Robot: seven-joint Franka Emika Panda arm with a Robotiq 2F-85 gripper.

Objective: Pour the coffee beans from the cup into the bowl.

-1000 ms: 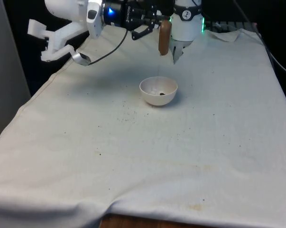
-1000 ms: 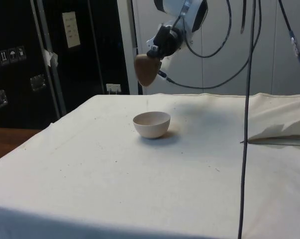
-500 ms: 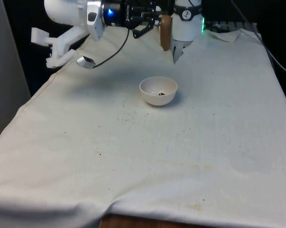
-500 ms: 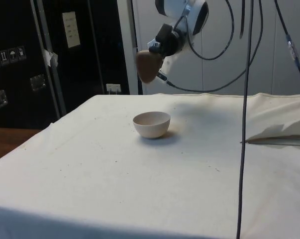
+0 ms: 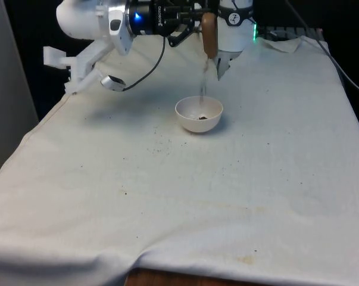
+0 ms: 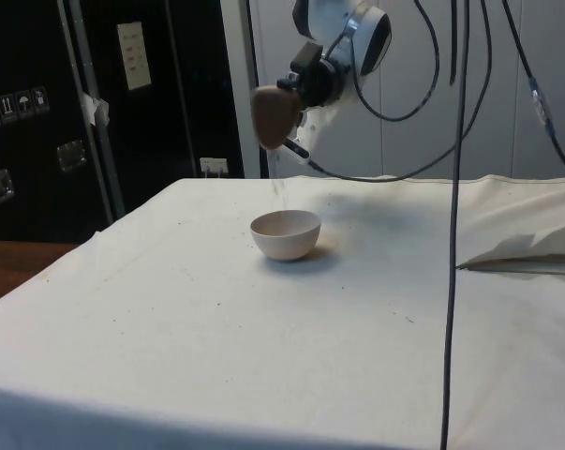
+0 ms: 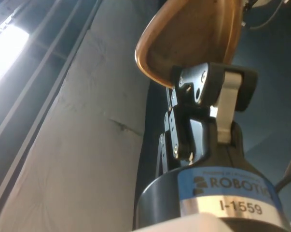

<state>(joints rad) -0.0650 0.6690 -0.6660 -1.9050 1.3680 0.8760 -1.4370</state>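
- One wide desk point(image 5: 268, 196) is the largest thing, draped in a white woven cloth point(image 6: 263, 356) that wrinkles along its near edge and is flecked with dark crumbs around the middle; the side view adds a folded ridge of cloth at its far right corner.
- One white arm point(image 5: 87, 15) comes next, smooth and rounded, reaching in from the front view's left high above the desk, with a black cable looping beneath it; the side view shows more dark cables point(image 6: 455, 187) hanging down in front of a pale wall.
- One black hand point(image 5: 194, 22) at the arm's end is closed on the brown cup, holding it tipped over well above the bowl; the wrist view shows the metal and black plastic fingers point(image 7: 222, 101) clamped on the cup's wall.
- One bowl point(image 5: 199, 114) sits on the cloth near the desk's middle: round, off-white, smooth and matt, with a few dark coffee beans point(image 5: 202, 117) on its bottom in the front view, while the side view shows its curved outer wall point(image 6: 286, 234) and part of its inside.
- One cup point(image 5: 209, 34) is small, brown and glossy, narrow in the front view and rounded like a pear in the side view point(image 6: 275, 114); the wrist view looks at its curved, shiny wooden-toned rim and wall point(image 7: 193, 38).
- One thin, blurred stream point(image 5: 202, 83) drops from the cup straight down to the bowl, seen as a faint streak in the side view point(image 6: 279, 187) too.
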